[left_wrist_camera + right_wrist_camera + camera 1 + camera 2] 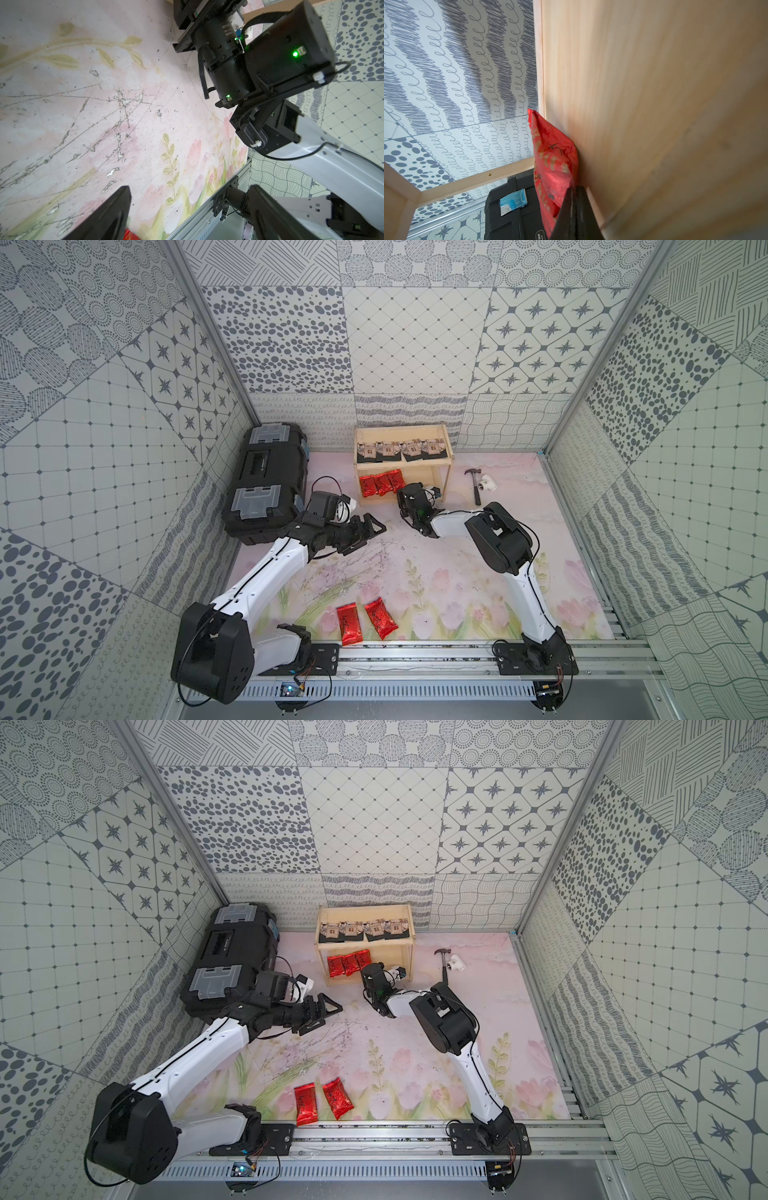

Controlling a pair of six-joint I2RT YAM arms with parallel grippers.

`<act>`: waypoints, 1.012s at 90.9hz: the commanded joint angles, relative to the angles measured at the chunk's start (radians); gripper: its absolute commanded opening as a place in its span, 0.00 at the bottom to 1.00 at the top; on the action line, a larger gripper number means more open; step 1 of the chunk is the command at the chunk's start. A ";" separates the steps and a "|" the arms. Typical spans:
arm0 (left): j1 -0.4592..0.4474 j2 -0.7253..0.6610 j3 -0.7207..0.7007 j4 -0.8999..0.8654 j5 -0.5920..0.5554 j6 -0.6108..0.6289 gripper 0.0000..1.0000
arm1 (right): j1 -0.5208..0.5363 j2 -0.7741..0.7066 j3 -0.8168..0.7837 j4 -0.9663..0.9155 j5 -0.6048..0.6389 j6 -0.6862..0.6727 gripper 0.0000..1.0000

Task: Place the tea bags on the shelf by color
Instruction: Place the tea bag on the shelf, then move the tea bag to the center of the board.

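Beside a red foil pouch (554, 158), the right gripper (572, 192) is seen shut inside the lower tier of the shelf (654, 104), its jaws hidden by the wrist in both top views. The left gripper (368, 536) is held wide open above the mat (457, 572). Two red pouches (349, 623) are seen by the front rail (415, 653).

red tea bags (348, 623): we see shiny red foil with dark script
black tea bags (401, 450): we see black with beige house pictures
shelf (399, 433): pale wood
toolbox (266, 464): black, grey latches
mat (449, 572): pink floral print
walls (415, 344): white, grey patchwork patterns
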 commanded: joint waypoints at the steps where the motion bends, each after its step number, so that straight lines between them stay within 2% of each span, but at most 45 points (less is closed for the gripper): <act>1: 0.018 -0.009 -0.007 0.035 0.040 0.007 0.92 | 0.006 0.012 0.012 0.009 -0.006 -0.006 0.08; 6: 0.019 -0.007 -0.009 0.038 0.042 0.003 0.92 | 0.005 0.000 -0.004 0.009 -0.005 -0.009 0.13; 21: 0.020 0.000 -0.015 0.055 0.053 -0.011 0.92 | 0.006 -0.062 -0.073 0.006 -0.013 -0.031 0.44; 27: 0.021 0.000 -0.016 0.055 0.052 -0.011 0.92 | 0.005 -0.107 -0.110 0.006 -0.049 -0.057 0.50; 37: 0.021 -0.016 -0.022 0.029 0.032 -0.012 0.92 | 0.015 -0.246 -0.232 -0.013 -0.144 -0.196 0.55; 46: 0.021 -0.061 -0.043 -0.008 -0.013 -0.019 0.92 | 0.038 -0.422 -0.337 -0.141 -0.258 -0.481 0.59; 57: 0.021 -0.123 -0.067 -0.093 -0.102 -0.028 0.91 | 0.174 -0.607 -0.404 -0.441 -0.259 -0.856 0.58; 63: 0.021 -0.147 -0.083 -0.137 -0.158 -0.033 0.91 | 0.273 -0.661 -0.437 -0.566 -0.224 -0.988 0.58; 78: 0.023 -0.166 -0.145 -0.136 -0.230 -0.075 0.91 | 0.525 -0.674 -0.459 -0.687 -0.111 -1.179 0.64; 92: 0.023 -0.116 -0.159 -0.094 -0.226 -0.100 0.91 | 0.680 -0.632 -0.452 -0.711 -0.063 -1.277 0.85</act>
